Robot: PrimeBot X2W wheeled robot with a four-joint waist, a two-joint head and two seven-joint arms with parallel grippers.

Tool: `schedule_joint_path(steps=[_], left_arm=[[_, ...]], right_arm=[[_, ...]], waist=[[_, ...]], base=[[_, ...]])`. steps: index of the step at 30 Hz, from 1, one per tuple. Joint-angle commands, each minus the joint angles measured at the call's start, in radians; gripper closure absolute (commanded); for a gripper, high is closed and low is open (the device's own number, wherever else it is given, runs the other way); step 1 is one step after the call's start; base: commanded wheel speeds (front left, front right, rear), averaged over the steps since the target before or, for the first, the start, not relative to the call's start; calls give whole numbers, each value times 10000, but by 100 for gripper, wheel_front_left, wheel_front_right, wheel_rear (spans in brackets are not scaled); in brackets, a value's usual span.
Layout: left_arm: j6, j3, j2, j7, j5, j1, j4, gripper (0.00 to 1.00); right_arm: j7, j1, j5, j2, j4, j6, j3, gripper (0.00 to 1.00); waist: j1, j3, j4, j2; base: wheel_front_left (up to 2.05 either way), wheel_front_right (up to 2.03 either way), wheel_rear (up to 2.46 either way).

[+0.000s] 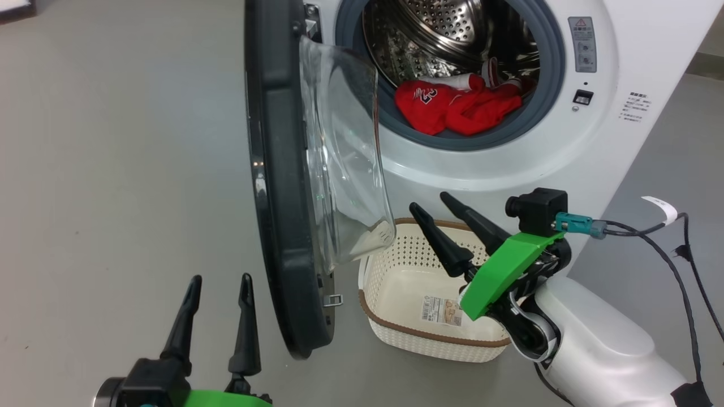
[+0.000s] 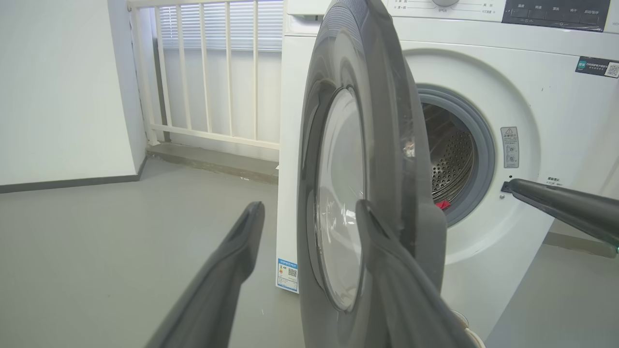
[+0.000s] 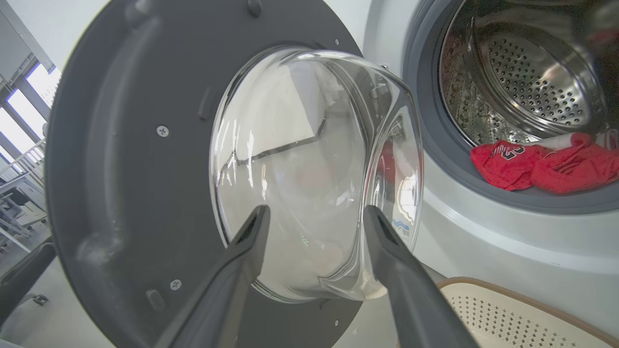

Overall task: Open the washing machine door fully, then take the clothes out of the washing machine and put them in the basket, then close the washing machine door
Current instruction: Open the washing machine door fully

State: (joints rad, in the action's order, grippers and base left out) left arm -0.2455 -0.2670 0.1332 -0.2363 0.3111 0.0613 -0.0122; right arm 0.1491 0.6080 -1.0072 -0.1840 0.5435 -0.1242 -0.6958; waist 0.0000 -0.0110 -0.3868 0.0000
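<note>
Hovering spread and empty by the basket (image 1: 390,327), right gripper (image 1: 430,202) points at the washing machine door (image 1: 277,169), left gripper (image 1: 220,278) likewise open near-left; reaching far for the clothes (image 1: 458,107) in the drum (image 1: 441,34) risks clipping that part-open door's glass bulge.

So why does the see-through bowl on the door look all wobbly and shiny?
Right wrist view: the curved glass bowl of the washing machine door bends what's behind it and catches bright streaks; head view: it shows faint white reflections; left wrist view: the door's glossy ring shines with reflections, and the close left gripper looks blurry.
</note>
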Motion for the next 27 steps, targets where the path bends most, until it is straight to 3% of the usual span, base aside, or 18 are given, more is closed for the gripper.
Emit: schedule_joint_path(steps=[1, 8, 17, 21, 27], left_arm=[[104, 352, 161, -107, -10, 355, -159, 0], [60, 358, 302, -159, -163, 227, -117, 0], [-12, 453, 367, -213, -260, 55, -229, 0], [-13, 476, 368, -229, -306, -7, -291, 0], [-13, 558, 379, -245, -375, -158, -351, 0]], right_arm=[[449, 169, 668, 93, -47, -65, 84, 0], [1099, -420, 3688, 384, -51, -65, 1601, 0], [1124, -2563, 7640, 1207, -2516, -65, 4487, 0], [1125, -3400, 8257, 1321, -3273, -65, 5035, 0], [1126, -4431, 7845, 1334, -3819, -65, 5227, 0]], waist=[[0, 15, 120, 0], [0, 110, 240, 0], [0, 154, 176, 0], [0, 169, 139, 0], [0, 236, 147, 0]], base=[[0, 0, 0], [0, 0, 0], [0, 0, 0], [0, 0, 0], [0, 0, 0]])
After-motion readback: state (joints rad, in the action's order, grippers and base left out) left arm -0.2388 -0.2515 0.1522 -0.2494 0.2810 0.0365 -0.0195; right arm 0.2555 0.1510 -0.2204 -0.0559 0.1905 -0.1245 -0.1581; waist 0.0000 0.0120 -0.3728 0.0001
